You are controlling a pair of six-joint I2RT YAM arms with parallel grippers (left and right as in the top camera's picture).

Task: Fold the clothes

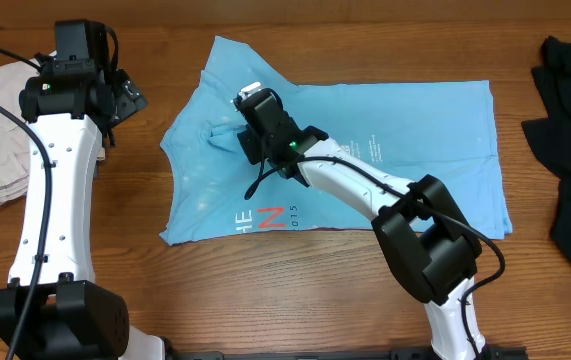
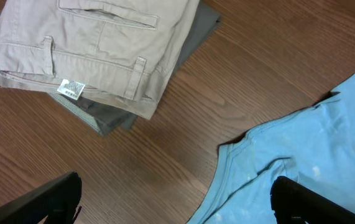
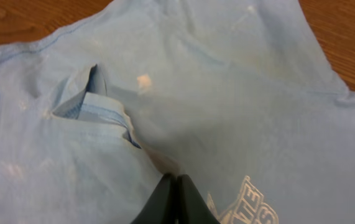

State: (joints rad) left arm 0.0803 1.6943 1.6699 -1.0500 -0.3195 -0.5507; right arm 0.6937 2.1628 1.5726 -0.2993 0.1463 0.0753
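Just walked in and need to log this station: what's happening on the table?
Two robot arms are working on a light blue T-shirt, folded lengthwise and lying nearly flat on the table. The right tool is shut, tips at the fabric near the collar. The left tool hangs open near folded beige trousers, holding nothing.

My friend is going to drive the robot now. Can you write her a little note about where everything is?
Left gripper: open, empty, above the table by the T-shirt's edge.
Right gripper: shut, tips down on the T-shirt beside a rumpled bit; pinching cloth or not, unclear.
T-shirt: folded lengthwise, mostly flat.
Done: T-shirt folded over lengthwise.
Left: the rest of the folding.
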